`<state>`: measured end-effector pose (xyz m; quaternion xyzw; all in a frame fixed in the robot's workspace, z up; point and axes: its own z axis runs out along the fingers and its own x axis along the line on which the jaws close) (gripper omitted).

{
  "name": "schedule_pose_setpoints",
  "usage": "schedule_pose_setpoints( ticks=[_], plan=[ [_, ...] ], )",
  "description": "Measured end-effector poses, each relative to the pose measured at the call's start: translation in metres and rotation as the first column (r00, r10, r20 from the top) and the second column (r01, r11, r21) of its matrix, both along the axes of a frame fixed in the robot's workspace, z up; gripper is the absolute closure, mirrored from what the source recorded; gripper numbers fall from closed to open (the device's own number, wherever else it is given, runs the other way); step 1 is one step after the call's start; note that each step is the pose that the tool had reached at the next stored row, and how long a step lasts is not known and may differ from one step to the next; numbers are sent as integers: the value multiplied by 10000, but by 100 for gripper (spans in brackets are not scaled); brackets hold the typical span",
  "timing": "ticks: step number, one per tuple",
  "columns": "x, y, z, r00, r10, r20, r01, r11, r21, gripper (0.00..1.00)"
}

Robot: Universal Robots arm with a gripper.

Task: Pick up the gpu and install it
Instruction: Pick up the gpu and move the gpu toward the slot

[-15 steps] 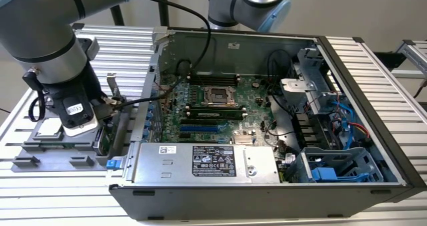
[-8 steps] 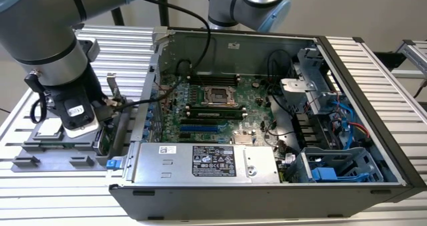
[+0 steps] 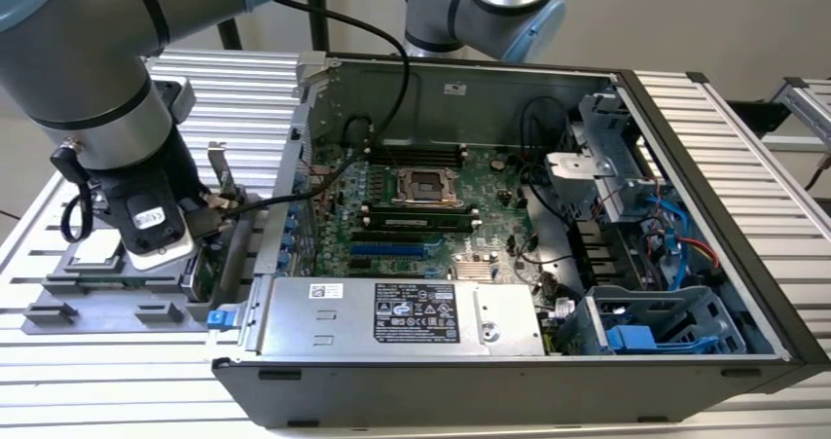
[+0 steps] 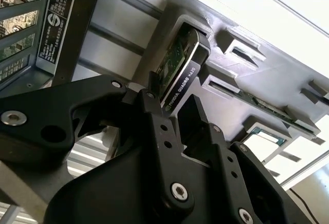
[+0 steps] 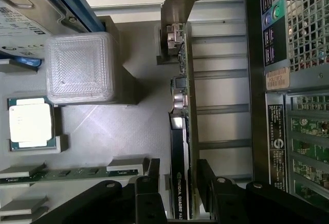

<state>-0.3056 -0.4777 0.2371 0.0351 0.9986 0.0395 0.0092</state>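
Two black fingers (image 5: 150, 185) of my pincer (image 5: 177, 175) stand one on either side of the gpu (image 5: 181, 126). They are set narrow, and in the first wrist view a thin strip of grey shows between each finger and the card, so I am astride it and not clamped on it. The gpu stands on its long edge in a slot of the grey holder (image 5: 133, 126), black shroud on one face and green board on the other, its silver end bracket (image 5: 180, 3) at the end far from my pincer. The same holder also carries a processor chip (image 5: 30, 123) in a square pocket, a narrow green memory stick (image 5: 77, 172) lying in its own slot, and a hard drive (image 5: 25, 18) in a blue frame. In the exterior view the holder sits on the slatted metal bench (image 3: 104, 381), just beside the open computer case (image 3: 520, 385) on the exterior view's left, and the motherboard (image 3: 415, 201) lies exposed inside the case.
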Motion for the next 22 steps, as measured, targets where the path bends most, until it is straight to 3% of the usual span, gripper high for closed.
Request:
schedule_pose_setpoints(
  ticks=[11,18,22],
  plan=[
    [0,2,-10,10000,12,0,-12,10000,0,0],
    [-3,64,-10,9999,146,0,-146,9999,1,0],
    [-5,70,-10,9998,191,1,-191,9998,1,0]
  ],
)
